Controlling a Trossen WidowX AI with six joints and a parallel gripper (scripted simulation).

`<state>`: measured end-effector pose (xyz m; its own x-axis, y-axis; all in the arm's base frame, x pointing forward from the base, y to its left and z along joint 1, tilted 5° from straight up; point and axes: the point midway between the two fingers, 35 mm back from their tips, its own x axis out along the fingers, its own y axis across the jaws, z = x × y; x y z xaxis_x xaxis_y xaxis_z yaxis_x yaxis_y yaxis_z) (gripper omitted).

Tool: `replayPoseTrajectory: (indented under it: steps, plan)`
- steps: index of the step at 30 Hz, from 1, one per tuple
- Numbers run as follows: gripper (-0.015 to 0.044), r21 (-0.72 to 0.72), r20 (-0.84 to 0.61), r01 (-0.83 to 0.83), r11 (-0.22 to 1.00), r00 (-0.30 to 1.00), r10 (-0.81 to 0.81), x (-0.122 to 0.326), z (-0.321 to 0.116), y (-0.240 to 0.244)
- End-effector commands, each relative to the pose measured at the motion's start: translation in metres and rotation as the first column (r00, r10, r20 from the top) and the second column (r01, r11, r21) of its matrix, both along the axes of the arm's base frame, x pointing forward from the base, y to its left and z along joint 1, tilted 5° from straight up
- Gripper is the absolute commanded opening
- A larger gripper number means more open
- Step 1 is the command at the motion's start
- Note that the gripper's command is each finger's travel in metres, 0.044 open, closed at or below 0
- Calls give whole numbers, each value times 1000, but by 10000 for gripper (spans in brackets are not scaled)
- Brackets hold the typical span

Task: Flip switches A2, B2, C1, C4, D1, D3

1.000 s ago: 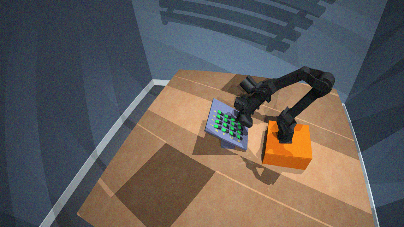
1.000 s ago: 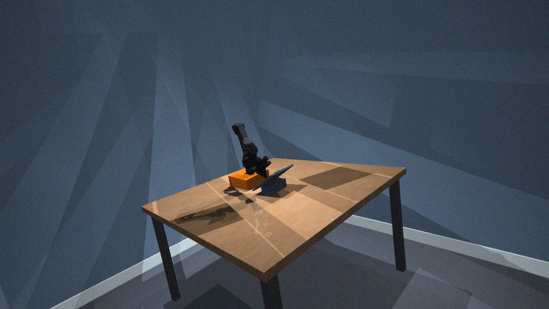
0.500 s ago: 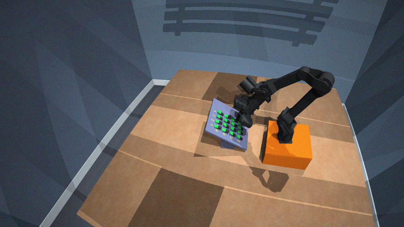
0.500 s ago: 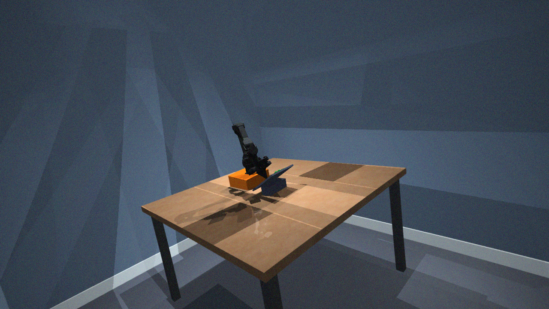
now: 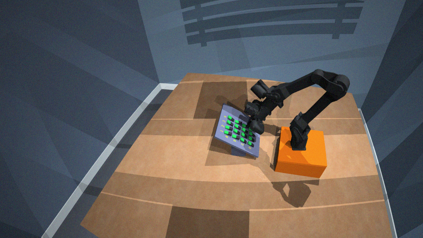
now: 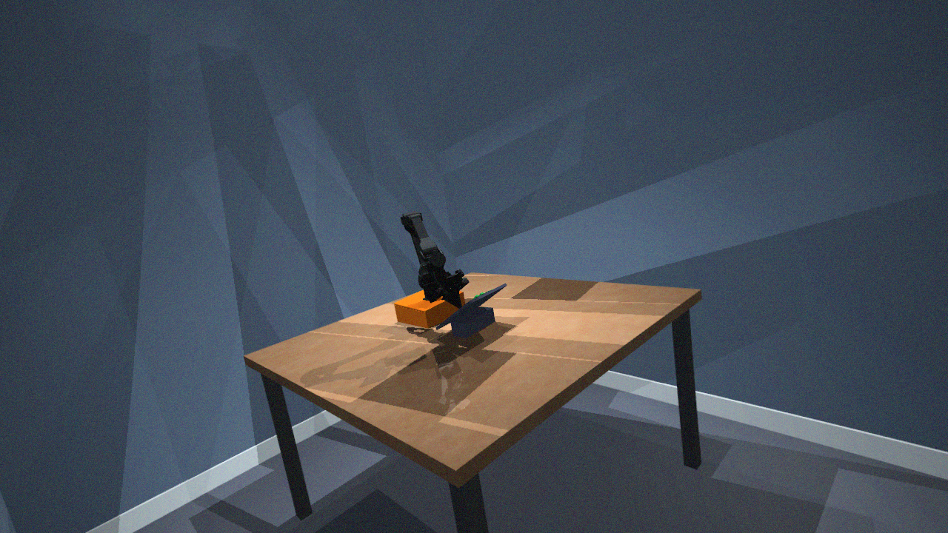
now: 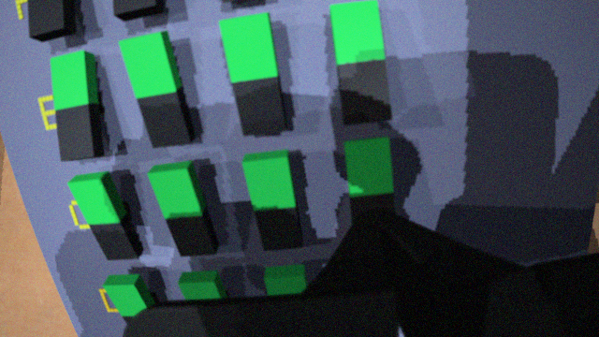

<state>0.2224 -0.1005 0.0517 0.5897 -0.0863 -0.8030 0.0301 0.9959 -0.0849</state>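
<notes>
The tilted blue-grey panel [image 5: 227,110] [image 6: 493,292] [image 7: 28,140] bears green-and-black switches. A2 [image 5: 227,127] [image 7: 138,7] shows only its black end in the wrist view. B2 [image 5: 235,130] [image 7: 150,65], C1 [image 5: 242,139] [image 7: 95,198] and C4 [image 7: 369,164] show green far ends. D1 [image 5: 249,143] [image 7: 126,295] and D3 [image 7: 284,280] are partly covered by my gripper [image 5: 249,125] [image 6: 459,306] [image 7: 372,225] in the wrist view. The gripper is shut and empty, its tip over C4's black near end. Contact cannot be told. D4 is hidden in the wrist view.
The arm stands on an orange box [image 5: 301,165] [image 6: 414,314] at the panel's near side. The panel rests on a blue block [image 5: 238,151] [image 6: 472,323] on the wooden table [image 5: 165,159] [image 6: 563,371]. Other switches stand close around the fingertips.
</notes>
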Motion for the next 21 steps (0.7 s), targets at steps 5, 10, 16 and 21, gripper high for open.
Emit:
replayPoseTrajectory:
  steps: [5, 10, 16, 21]
  plan:
    - [0, -1, -1, 5, 1000, 1000, -5, 0, -1, -1]
    - [0, -1, -1, 5, 1000, 1000, -5, 1, -2, -1]
    - [0, -1, -1, 5, 1000, 1000, -5, 1, -3, -1]
    - [0, 0, -4, 0, 1000, 1000, 0, -2, 5, 0]
